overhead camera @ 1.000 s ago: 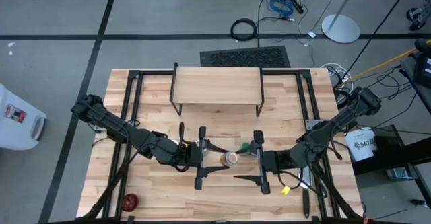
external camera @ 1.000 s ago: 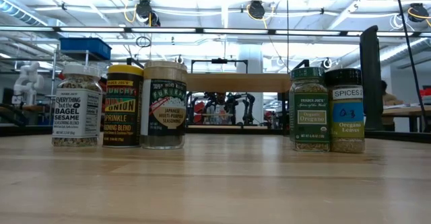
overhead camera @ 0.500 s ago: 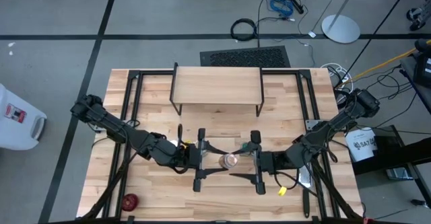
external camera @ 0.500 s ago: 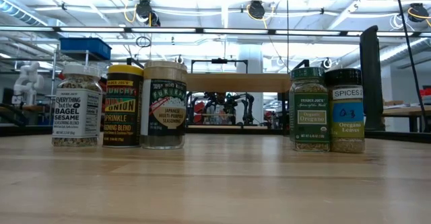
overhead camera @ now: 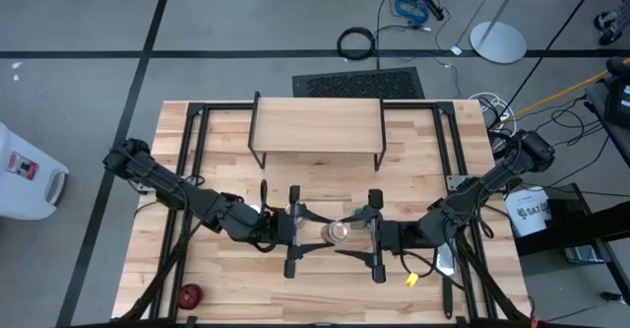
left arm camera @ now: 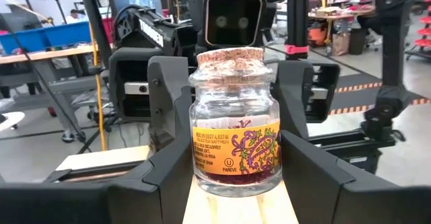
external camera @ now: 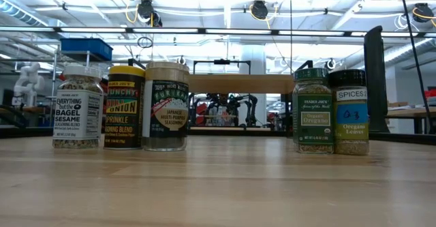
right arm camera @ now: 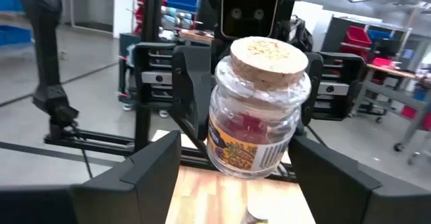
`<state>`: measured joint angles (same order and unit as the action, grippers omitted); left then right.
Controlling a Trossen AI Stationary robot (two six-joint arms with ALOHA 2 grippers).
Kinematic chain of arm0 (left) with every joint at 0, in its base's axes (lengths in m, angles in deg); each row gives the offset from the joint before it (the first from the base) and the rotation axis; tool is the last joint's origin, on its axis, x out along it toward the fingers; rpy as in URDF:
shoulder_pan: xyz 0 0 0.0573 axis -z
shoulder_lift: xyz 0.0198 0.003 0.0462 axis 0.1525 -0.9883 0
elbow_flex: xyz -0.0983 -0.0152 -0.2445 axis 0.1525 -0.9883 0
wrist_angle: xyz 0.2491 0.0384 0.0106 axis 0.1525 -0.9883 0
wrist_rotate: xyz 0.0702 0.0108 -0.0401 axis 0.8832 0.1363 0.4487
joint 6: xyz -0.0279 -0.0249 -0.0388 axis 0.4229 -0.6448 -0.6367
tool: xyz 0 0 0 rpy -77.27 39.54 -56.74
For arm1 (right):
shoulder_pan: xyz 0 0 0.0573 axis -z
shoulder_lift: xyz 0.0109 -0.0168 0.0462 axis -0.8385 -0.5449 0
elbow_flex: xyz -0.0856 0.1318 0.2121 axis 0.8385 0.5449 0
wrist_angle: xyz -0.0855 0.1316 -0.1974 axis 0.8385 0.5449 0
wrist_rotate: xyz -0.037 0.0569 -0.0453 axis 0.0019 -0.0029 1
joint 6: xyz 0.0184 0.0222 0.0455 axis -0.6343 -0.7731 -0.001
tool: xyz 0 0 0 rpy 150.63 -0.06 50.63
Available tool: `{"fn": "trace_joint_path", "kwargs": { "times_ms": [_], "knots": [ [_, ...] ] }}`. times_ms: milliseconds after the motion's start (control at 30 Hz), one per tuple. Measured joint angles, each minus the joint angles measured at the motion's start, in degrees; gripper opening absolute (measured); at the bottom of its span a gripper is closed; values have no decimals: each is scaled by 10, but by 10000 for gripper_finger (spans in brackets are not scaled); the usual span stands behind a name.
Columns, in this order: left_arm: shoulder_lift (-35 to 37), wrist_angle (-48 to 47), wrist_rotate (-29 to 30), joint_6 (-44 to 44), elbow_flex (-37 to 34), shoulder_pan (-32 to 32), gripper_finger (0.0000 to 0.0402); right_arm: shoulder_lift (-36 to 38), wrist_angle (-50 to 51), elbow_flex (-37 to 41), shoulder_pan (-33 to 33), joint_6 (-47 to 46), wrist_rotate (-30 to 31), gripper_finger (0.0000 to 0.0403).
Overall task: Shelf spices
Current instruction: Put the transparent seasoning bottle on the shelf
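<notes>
Far out at the table's front-left corner lies a small red round object (overhead camera: 189, 295), which is none of my concern. My left gripper (overhead camera: 317, 232) is high over the front middle of the table, clenched on a cork-stoppered jar (left arm camera: 235, 130). The jar stands upright between its fingers, which press its glass sides below the shoulder so the cork stays free. Just beyond it, my right gripper (overhead camera: 356, 235) faces the left one head-on. Its fingers are spread to either side of the same jar, with gaps showing, so I judge it released (this reads as a hand-over about to be made).

The shelf (overhead camera: 318, 126) sits at the back middle of the table, well apart from both grippers, and its plank top is bare. From table height, five spices stand upright in a row: a white-capped jar (external camera: 78, 108), a yellow jar (external camera: 125, 108) and a tan jar (external camera: 167, 106) close together, then a green-lidded jar (external camera: 313, 110) touching a dark-lidded jar (external camera: 351, 111). None is shelved yet.
</notes>
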<state>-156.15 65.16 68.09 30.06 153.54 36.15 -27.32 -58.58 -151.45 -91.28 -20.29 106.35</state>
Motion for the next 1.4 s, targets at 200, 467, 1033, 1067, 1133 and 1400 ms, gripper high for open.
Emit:
{"fn": "trace_joint_path", "kwargs": {
  "times_ms": [200,467,1033,1067,1133,1400],
  "knots": [
    [-1,0,5,11,0,3,206,0,-3,0,-7,7,4,299],
    [-4,-11,3,11,-2,6,206,1,-11,0,-5,20,22,306],
    [-2,1,3,11,-1,8,206,1,-15,-1,-6,18,1,274],
    [-2,1,3,11,-1,8,206,1,-15,-1,-6,19,1,268],
    [-2,1,3,11,-1,8,206,1,-15,-1,-6,19,1,254],
    [-1,1,3,10,-1,7,206,1,-15,0,-5,17,-15,228]
  ]
}}
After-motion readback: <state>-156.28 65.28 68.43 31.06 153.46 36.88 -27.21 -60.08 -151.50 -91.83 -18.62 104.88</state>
